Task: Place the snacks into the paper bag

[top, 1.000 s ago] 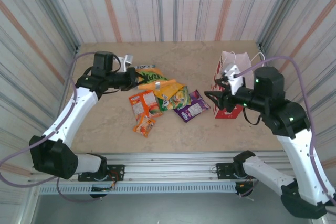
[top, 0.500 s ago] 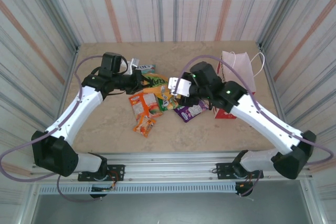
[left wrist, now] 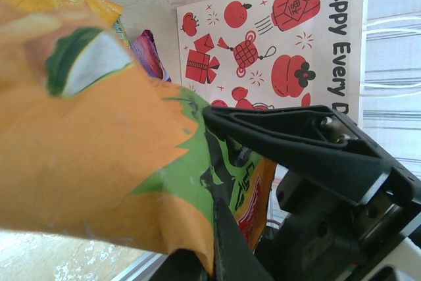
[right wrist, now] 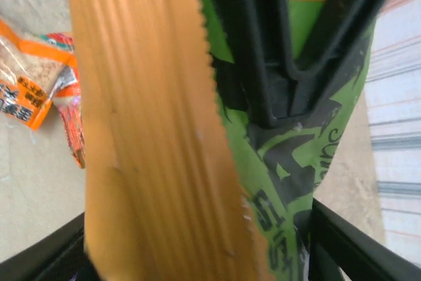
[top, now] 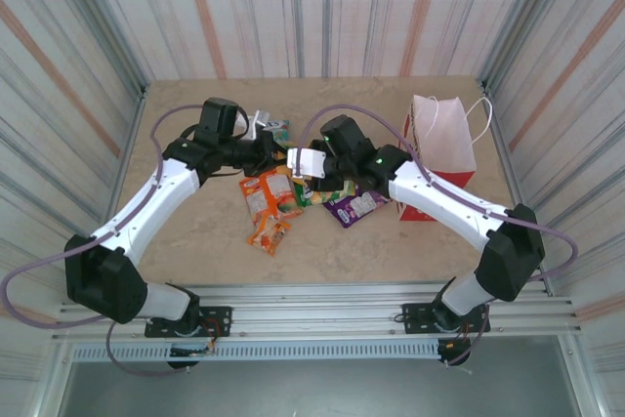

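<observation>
Currently the left fingers (left wrist: 296, 139) are clamped narrow on the orange-and-green packet (left wrist: 99, 162), which is held up off the desk (top: 195, 241) over the loose packets (top: 273, 197), long axis pointing at the right arm. The right fingers (right wrist: 342, 248) are spread wide, straddling the packet's free end just beside the left ones, and aren't visibly gripping it. The paper bag (top: 444, 139) stands upright well off to the right, so I'd judge the right arm the nearer carrier: close on the packet, left lets go, swing right to the bag.

snacks (top: 270, 192) — glossy plastic film | paper bag (top: 444, 136) — matt paper | table (top: 342, 251) smooth
</observation>
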